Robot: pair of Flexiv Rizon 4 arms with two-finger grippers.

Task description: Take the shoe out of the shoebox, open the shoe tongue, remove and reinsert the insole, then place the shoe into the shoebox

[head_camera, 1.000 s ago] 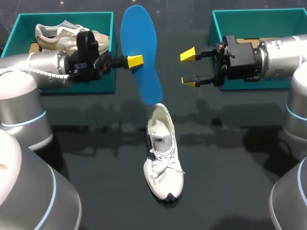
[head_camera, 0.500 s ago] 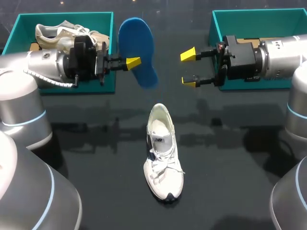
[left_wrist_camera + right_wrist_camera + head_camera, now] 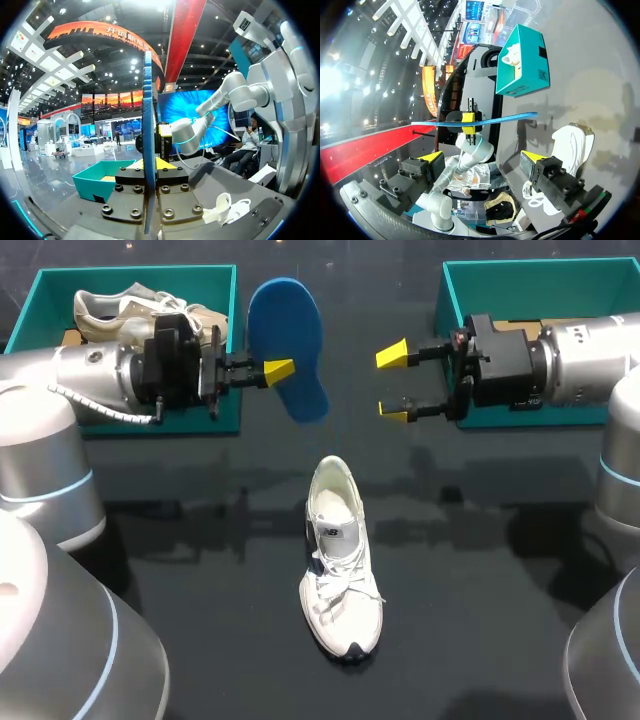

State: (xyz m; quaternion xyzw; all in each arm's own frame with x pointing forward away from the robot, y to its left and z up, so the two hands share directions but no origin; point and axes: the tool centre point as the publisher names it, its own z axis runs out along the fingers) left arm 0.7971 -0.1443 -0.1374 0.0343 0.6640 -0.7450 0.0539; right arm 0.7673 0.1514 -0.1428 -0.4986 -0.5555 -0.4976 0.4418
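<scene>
1. Now the left claw [image 3: 283, 370] is clenched on the blue insole [image 3: 285, 325], holding it in the air above the bench [image 3: 200, 570].
2. Opposite it, the right claw [image 3: 393, 383] is spread wide with nothing between its fingers.
3. The white shoe [image 3: 338, 570] lies on the bench, toe toward the robot, well apart from the left shoebox [image 3: 130, 270] and the right shoebox [image 3: 520, 268].

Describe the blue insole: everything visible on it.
The blue insole is thin and foam-looking, shaped like a foot outline, one end broad and rounded, the other narrower. It is out of the white shoe and held in the air above the table, clamped near its middle by the left gripper. The wrist views show it edge-on, slightly bowed. Nothing else touches it; the open right gripper faces it, apart.
</scene>
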